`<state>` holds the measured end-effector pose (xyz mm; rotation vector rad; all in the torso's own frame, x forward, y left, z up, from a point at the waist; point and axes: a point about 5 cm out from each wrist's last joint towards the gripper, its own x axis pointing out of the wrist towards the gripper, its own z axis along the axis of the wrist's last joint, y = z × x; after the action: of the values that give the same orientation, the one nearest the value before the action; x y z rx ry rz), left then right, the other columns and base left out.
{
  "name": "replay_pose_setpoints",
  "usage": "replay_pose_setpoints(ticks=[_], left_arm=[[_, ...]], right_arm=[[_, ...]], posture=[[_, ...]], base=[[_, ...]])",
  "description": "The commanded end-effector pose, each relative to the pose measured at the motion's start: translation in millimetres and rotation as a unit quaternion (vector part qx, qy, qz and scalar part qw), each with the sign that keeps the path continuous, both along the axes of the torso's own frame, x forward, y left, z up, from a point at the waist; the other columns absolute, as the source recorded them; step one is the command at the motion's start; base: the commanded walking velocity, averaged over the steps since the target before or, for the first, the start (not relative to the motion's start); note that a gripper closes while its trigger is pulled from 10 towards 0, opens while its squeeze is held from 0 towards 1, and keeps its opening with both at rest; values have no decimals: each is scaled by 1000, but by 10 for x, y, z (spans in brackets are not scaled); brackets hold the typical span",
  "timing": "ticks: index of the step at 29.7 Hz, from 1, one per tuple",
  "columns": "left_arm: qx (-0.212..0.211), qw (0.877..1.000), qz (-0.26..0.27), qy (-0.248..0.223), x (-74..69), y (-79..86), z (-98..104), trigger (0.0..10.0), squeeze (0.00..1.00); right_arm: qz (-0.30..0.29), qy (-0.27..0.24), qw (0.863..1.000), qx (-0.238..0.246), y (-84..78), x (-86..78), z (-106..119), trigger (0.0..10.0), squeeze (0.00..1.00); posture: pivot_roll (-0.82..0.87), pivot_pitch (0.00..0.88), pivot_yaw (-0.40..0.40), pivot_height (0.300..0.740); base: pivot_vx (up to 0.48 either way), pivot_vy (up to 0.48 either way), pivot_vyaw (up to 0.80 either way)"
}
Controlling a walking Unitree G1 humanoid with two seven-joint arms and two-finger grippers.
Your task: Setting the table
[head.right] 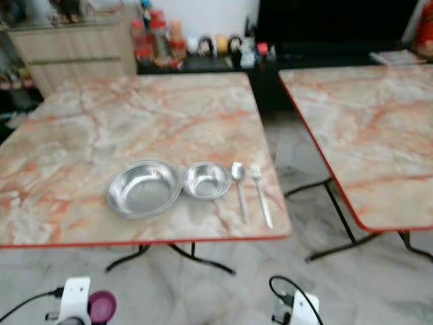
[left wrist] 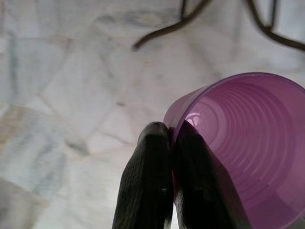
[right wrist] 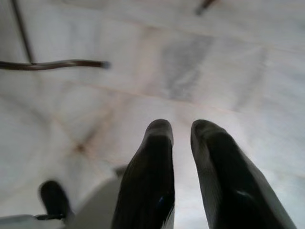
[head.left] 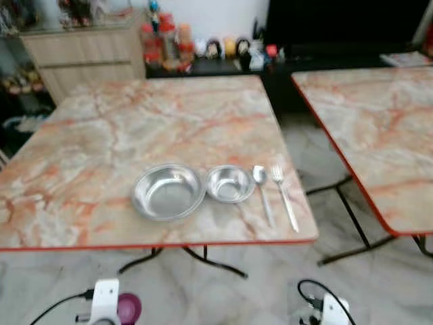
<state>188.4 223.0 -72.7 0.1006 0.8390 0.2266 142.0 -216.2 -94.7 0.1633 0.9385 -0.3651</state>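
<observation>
Here, your left tool has its two black fingers pressed together on the rim of a purple plastic cup, one finger inside the wall and one outside, and carries it low over the pale marble floor, short of the bench's near edge. The cup is empty; its ribbed inside shows clean down to the base. Your right tool hangs over the same floor with its fingers slightly parted and nothing between them.

Ahead, on the marble-patterned bench, the place setting lies along the near edge toward the near right corner: a large steel bowl, a small steel bowl touching its right rim, then a spoon and a fork side by side, handles pointing at the near edge. Both bowls are empty.

By the look of it, the cup is the piece in hand and not yet delivered. The next move calls for you to close on the bench, raise the left tool above its surface and stand the cup upright near the setting, clear of the bowls and cutlery.
</observation>
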Motion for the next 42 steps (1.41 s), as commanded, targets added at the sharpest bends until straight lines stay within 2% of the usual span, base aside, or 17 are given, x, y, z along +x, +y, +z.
replay_pose_setpoints(ticks=[1, 13, 16, 42], left_arm=[[11, 1000, 5, 5, -14, 88, 12, 10000, 0], [10, 1000, -2, 9, -25, 68, 0, 10000, 0], [10, 1000, -5, 10, -24, 64, -1, 10000, 0], [5, 1000, -16, 10, -24, 0, -15, 10000, 0]], right_arm=[[-1, -13, 1000, 4, 44, 80, 23, 10000, 0], [10, -29, 1000, 0, 53, 133, 50, 10000, 0], [15, -33, 999, 2, 69, 152, 56, 10000, 0], [6, -32, 999, -5, 9, 140, 62, 10000, 0]], posture=[[-32, 0, 24, 740], [-33, 0, 31, 740], [-31, 0, 31, 740], [-46, 0, 26, 740]], base=[[0, -360, 0], [0, -343, 0], [0, -328, 800], [0, -320, 31]])
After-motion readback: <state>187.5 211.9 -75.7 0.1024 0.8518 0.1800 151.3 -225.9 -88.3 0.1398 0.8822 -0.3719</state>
